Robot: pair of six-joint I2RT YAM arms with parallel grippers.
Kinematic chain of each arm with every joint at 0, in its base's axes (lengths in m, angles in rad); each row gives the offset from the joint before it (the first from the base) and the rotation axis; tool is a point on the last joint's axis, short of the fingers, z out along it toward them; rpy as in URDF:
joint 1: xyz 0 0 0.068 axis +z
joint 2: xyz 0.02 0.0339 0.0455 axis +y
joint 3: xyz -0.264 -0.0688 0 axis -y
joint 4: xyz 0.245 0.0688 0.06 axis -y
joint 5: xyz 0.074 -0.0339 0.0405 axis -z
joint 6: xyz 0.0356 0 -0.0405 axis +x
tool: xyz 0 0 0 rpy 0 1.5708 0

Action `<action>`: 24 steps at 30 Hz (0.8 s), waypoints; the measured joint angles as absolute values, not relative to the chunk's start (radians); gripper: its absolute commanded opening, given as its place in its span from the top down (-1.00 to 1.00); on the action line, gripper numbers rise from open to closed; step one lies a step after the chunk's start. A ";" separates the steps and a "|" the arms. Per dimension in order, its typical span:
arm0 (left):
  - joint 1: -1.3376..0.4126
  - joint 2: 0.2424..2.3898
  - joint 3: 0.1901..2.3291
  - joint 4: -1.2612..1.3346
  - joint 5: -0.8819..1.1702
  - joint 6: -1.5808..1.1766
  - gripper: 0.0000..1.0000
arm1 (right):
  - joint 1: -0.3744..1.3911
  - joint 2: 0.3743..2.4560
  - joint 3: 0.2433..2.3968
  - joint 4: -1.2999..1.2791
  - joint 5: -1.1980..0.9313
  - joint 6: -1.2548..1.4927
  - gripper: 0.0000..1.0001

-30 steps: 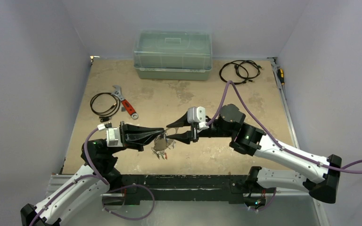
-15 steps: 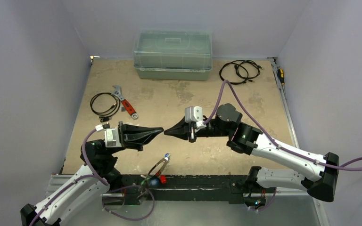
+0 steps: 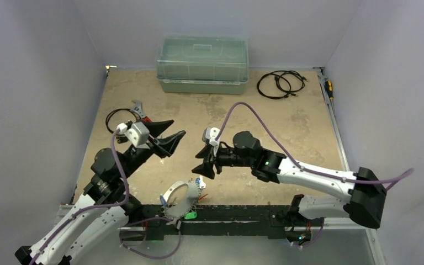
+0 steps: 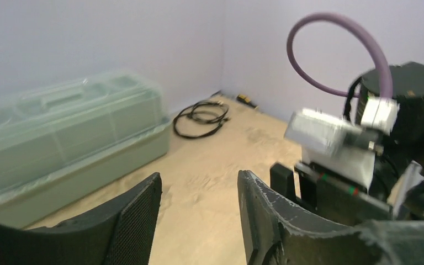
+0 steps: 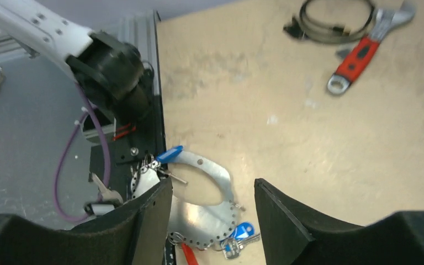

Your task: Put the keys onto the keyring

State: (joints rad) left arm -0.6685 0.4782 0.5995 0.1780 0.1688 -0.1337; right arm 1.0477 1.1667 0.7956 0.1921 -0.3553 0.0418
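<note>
The keyring [image 3: 172, 192], a flat silvery loop with small holes, lies at the table's near edge and partly over the black rail. Keys hang from it: a blue tag [image 3: 199, 180] and a green one [image 3: 190, 214]. In the right wrist view the keyring [image 5: 220, 178] lies below the jaws, with blue-tagged keys [image 5: 242, 232] and another blue tag [image 5: 169, 154]. My right gripper [image 3: 201, 165] hovers open above it, holding nothing. My left gripper [image 3: 178, 127] is raised to the left, open and empty; in its own view the left gripper [image 4: 199, 179] faces the right wrist.
A green-clear lidded box [image 3: 202, 65] stands at the back. An orange-handled wrench [image 3: 150, 126] and a black cable coil [image 3: 117, 120] lie at the left. Another cable coil [image 3: 279, 84] and a screwdriver [image 3: 328, 88] lie at the back right.
The keyring with its keys has dropped from between the grippers to the table's near edge. Both grippers have opened. The left moved back-left; the right tilted down over the ring.
</note>
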 measured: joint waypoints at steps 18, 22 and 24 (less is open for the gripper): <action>-0.668 0.509 0.665 -0.200 -0.247 -0.092 -0.18 | 1.291 1.738 0.980 0.177 -0.098 0.308 0.02; -0.668 0.499 0.665 -0.208 -0.263 -0.091 -0.18 | 1.303 1.856 1.053 0.168 -0.088 0.355 0.02; -0.668 0.498 0.665 -0.213 -0.270 -0.089 -0.18 | 1.302 1.898 1.070 0.149 -0.085 0.378 0.02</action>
